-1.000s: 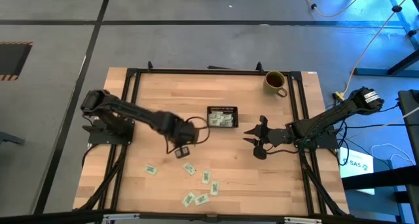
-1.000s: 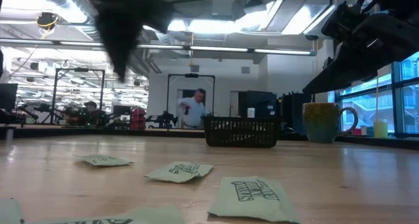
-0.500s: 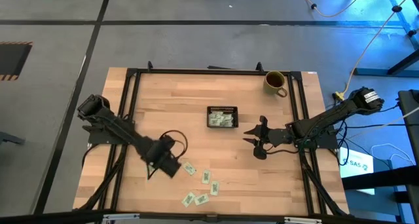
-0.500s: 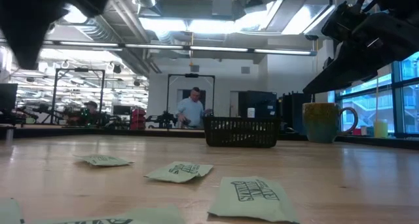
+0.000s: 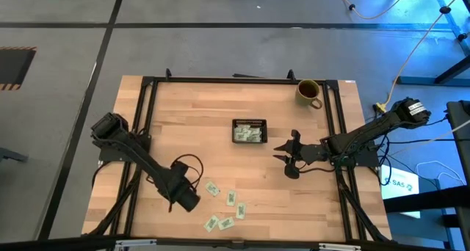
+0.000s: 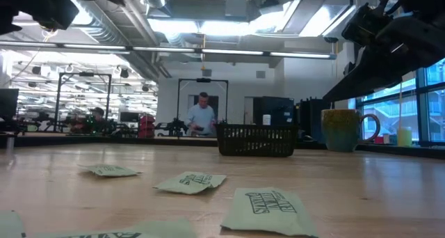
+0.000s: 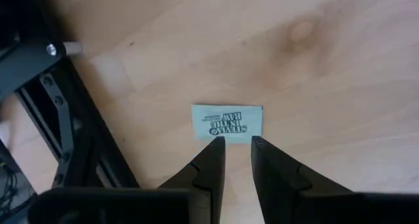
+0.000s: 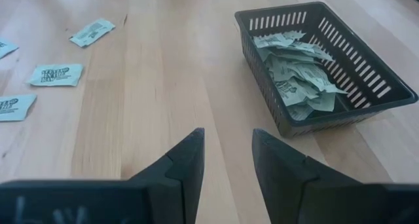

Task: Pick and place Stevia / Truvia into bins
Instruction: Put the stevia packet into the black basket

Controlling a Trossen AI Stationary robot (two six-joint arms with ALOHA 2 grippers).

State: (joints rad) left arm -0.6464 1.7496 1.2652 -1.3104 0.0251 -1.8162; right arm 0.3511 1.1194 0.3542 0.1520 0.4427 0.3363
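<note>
Packets (image 8: 298, 76) lay heaped in the tray (image 8: 386, 86) mid-table (image 5: 220, 104), with more packets (image 5: 224, 203) loose toward the front edge, well short of the tray. Over one packet (image 7: 227, 123) there hovered the left hand (image 7: 237, 145), fingers slightly apart. The right hand (image 8: 228, 149) waited beside the tray, fingers parted, empty.

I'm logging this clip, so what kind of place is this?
Probably a robotics lab or workshop: a framed wooden table, exposed ceiling ducts, more metal rigs and a person working behind.
</note>
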